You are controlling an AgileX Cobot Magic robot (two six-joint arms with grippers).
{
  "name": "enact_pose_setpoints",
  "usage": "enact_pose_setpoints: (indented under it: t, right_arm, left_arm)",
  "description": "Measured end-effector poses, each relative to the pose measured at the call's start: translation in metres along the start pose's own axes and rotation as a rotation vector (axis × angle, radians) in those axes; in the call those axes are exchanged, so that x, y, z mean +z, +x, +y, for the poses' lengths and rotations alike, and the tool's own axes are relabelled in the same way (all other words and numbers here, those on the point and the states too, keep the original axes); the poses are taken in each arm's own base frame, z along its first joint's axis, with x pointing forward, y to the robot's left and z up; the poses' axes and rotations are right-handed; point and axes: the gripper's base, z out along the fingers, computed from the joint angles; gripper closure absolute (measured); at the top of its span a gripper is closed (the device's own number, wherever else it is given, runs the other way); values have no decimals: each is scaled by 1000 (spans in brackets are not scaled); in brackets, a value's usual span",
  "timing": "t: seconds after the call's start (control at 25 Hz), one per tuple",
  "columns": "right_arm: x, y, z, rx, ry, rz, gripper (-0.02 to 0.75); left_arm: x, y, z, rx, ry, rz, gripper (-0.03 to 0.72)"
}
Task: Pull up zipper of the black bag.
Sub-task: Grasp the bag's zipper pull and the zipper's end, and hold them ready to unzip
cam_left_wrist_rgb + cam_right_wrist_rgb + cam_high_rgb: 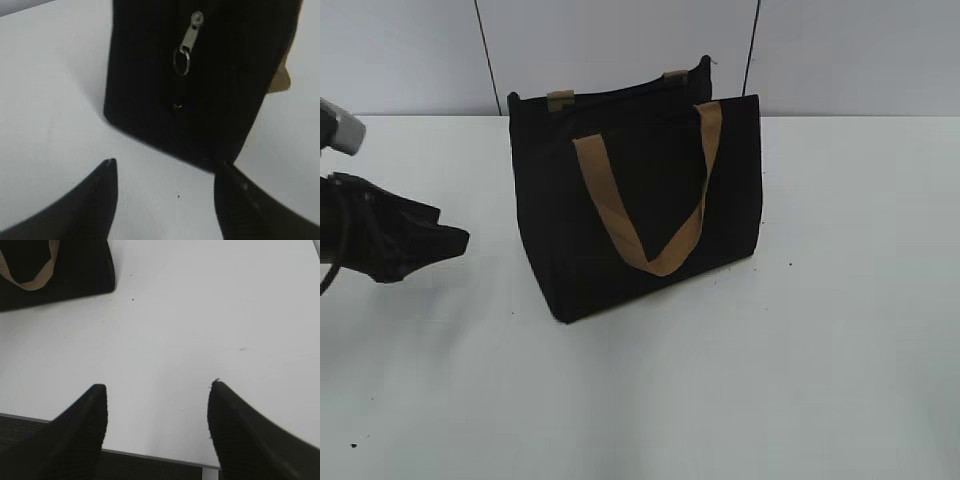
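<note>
The black bag stands upright on the white table, a tan strap handle hanging in a V on its near side. In the left wrist view its narrow end faces me, with the silvery zipper pull and ring hanging on it. My left gripper is open and empty, a short way from that end; it shows at the left in the exterior view. My right gripper is open and empty over the table's near edge, far from the bag's corner. It is out of the exterior view.
The white table spreads around the bag. Its front edge lies just under the right gripper. A pale wall with two dark vertical seams stands behind the bag.
</note>
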Motion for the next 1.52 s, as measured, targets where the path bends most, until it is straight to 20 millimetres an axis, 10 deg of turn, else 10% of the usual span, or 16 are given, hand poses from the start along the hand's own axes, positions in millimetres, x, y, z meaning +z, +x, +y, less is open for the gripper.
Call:
enact_pose_setpoints:
  t: [0.68,1.52]
  right_arm:
    - [0,0,0,1,0,0,256]
    - [0,0,0,1,0,0,256]
  left_arm:
    - [89,-6,10,123,170,41,258]
    - [119,-11,7,139,199,54,402]
